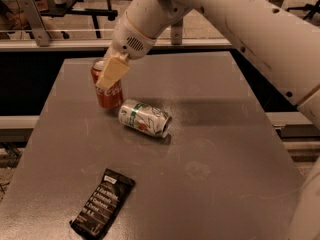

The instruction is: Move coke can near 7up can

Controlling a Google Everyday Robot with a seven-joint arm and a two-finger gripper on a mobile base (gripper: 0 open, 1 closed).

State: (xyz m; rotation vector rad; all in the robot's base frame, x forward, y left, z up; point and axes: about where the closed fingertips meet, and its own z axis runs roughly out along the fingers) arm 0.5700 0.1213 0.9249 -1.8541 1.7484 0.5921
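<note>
The coke can (pixel 108 93) is red with white script and a silver top. It is upright, slightly tilted, at the table's left middle. My gripper (pixel 109 73) is opening around the coke can, with a cream finger (pixel 113 72) across its front. The can's bottom is at or just above the table surface; I cannot tell which. The 7up can (pixel 145 118) is white with green markings. It lies on its side just right of and in front of the coke can, a small gap away.
A black snack bar wrapper (pixel 102 203) lies near the table's front left. The grey table (pixel 225 149) has edges at left and right. My white arm (pixel 240 19) reaches in from the upper right. Railings and chairs stand behind the table.
</note>
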